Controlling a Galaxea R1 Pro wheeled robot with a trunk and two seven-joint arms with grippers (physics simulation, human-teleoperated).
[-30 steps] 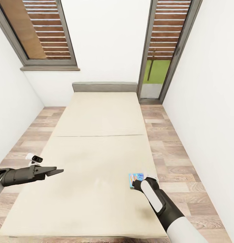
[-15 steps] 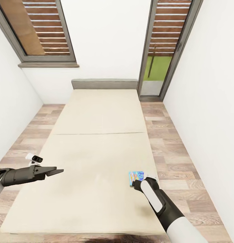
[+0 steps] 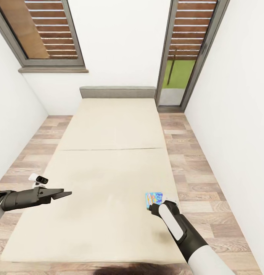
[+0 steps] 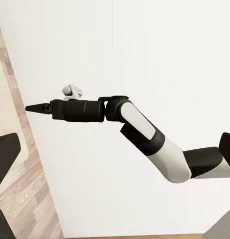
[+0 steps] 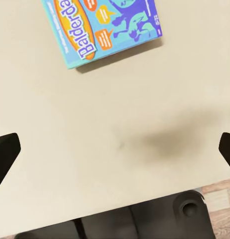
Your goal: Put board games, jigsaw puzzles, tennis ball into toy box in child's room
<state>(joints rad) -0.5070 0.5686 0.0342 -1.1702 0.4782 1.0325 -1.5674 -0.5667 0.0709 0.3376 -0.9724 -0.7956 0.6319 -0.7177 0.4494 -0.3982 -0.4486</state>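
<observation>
A blue-and-orange board game (image 3: 154, 198) reading "Balderdash" lies flat on the bed (image 3: 109, 172), near its right edge and close to the foot end. My right gripper (image 3: 155, 208) hovers just on the near side of the box, mostly hidden by its own wrist. In the right wrist view the board game (image 5: 102, 27) lies ahead of the right gripper (image 5: 115, 154), whose fingers (image 5: 5, 154) stand wide apart over bare mattress, open and holding nothing. My left gripper (image 3: 66, 194) hangs over the bed's left side, open and empty. The left wrist view shows my right arm (image 4: 139, 129) from the side.
The grey headboard (image 3: 117, 92) stands against the far white wall. A window (image 3: 44, 34) is at the back left and a glass door (image 3: 185, 57) at the back right. Strips of wood-plank floor (image 3: 193, 172) run along both sides of the bed, and the white side walls are close.
The whole picture has shifted: bed and headboard sit higher in the view and more of the foot edge shows, so the camera moved. Both arms keep their pose.
</observation>
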